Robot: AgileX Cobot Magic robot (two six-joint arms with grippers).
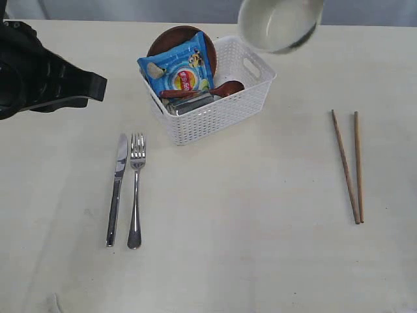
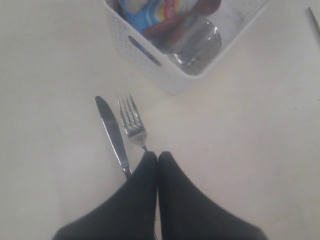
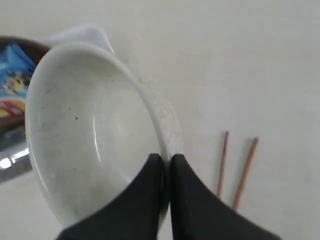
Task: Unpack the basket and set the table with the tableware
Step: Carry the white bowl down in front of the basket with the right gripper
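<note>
**Item 1, upper left of the exterior frame.** My left gripper (image 2: pixel 157 155) has its fingers pressed together and holds nothing. It hangs above the table (image 1: pixel 247 261), near the blade and tine ends of the cutlery.

**Item 2, lower left.** The knife (image 1: pixel 116 192) and fork (image 1: pixel 135 192) lie just beside each other, handles toward the bottom edge.

**Item 3, upper centre.** The basket (image 1: pixel 215 124) stands on the table. Inside, a snack bag (image 1: pixel 179 68) leans on the plate (image 1: pixel 172 36). The spoon (image 1: pixel 225 88) lies below the bag, and the mug (image 1: pixel 192 103) appears to lie on its side.

**Item 4, top edge, right of centre.** The bowl (image 1: pixel 280 25) is tilted and lifted clear above the basket's far right corner. My right gripper (image 3: pixel 166 159) pinches its rim, one finger inside and one outside.

**Item 5, right.** The chopsticks (image 1: pixel 348 166) lie as a near-parallel pair, well apart from the basket.

**Handling note.** I judge the step in hand to be carrying the bowl to its place.
- A pinch on a thin rim lets the bowl swing, so I should move slowly and keep the squeeze firm.
- The open space between fork and chopsticks, lower centre, looks like the spot.
- I should level the bowl on the way down and let go only once its base sits flat.
- My wrist must pass clear of the chopsticks.
</note>
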